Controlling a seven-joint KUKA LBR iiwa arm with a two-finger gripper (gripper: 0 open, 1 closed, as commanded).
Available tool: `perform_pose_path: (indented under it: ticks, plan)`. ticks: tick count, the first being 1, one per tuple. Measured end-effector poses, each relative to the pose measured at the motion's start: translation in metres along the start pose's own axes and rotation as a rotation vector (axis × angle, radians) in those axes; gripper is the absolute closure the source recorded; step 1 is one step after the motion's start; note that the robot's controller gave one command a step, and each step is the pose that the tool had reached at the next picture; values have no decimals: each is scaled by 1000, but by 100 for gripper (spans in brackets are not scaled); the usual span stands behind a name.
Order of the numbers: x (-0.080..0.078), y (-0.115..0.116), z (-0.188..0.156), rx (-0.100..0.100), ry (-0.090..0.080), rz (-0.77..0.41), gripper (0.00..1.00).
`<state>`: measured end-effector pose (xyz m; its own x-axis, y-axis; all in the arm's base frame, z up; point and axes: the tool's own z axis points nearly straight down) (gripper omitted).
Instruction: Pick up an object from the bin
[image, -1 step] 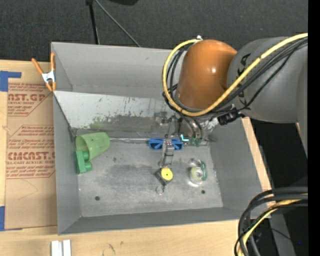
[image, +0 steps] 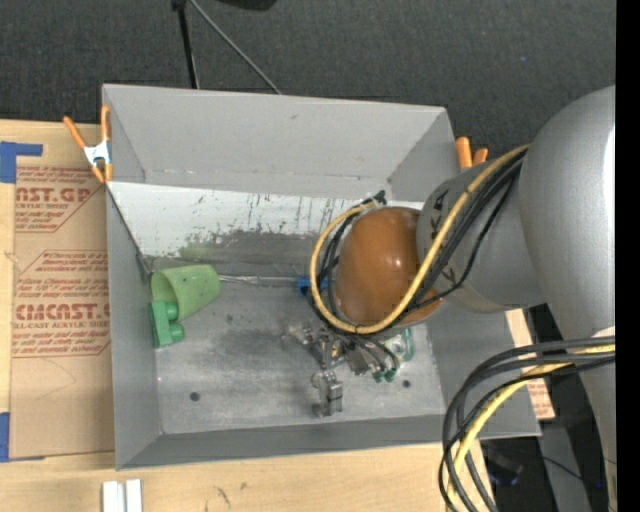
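My fingers (image: 328, 393) hang low over the near floor of the bin (image: 250, 140). The green cup (image: 186, 292) lies well apart, far left. Whether they're clenched, I cannot tell.

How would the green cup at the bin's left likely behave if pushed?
The cup lies on its side and tapers, so it would probably roll in a curve. It looks like thin plastic, so it is likely light and stiff. The green block beside its wide end might check a roll that way.
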<state>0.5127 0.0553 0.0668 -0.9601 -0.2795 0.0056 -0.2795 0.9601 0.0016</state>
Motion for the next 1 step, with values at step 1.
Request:
perform_pose_path:
  ticks: [1]
  plan:
    - [-52,-23,-34,4,-11,-379,0]
